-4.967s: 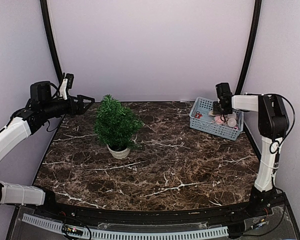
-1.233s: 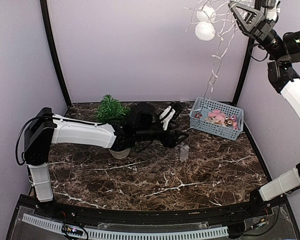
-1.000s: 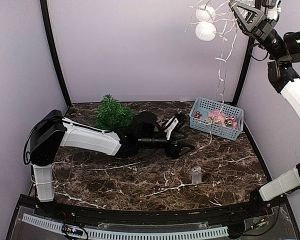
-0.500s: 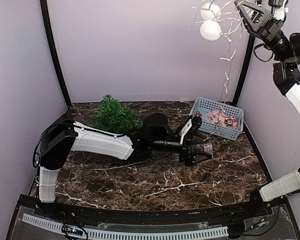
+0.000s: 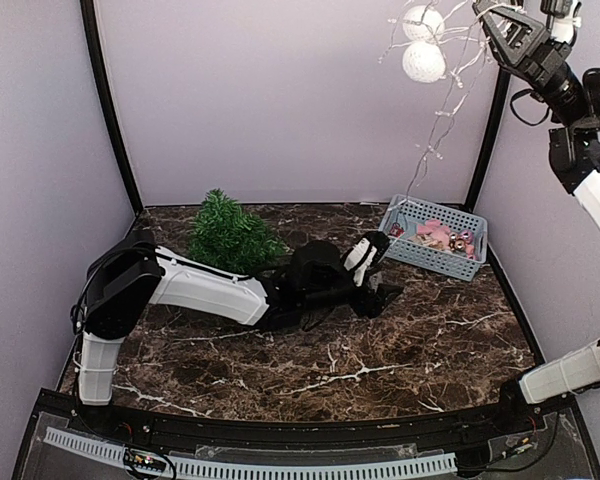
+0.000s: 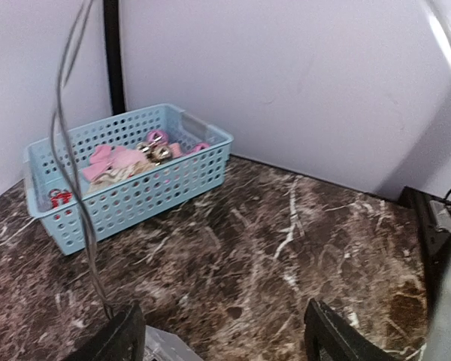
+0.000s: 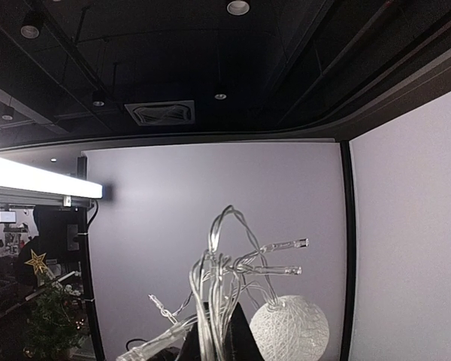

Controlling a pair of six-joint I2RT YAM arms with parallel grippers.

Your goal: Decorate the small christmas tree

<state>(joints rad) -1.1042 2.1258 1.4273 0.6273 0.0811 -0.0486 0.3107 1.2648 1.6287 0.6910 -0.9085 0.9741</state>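
- At the right gripper (image 7: 214, 331): clenched on the bunched top of a light string (image 5: 442, 110), held high in the far right corner, much higher than five seconds ago.
- Below it: two white balls (image 5: 422, 60) dangling just under the fingers, and the wire trailing down toward the blue basket (image 5: 420, 258).
- At the left gripper (image 6: 225, 338): jaws spread, low over the table (image 5: 430, 340), drawn back from its reach toward the right edge.
- In the left wrist view: a small grey box (image 6: 165, 347) by the left finger with the wire running down to it. Apparently not gripped.
- Further left: small christmas tree (image 5: 225, 235) upright at the far left of the table, bare, partly behind the left arm.
- For the task: string lifted clear of the basket, but nothing draped on the tree yet. Probably still gathering the loose end.
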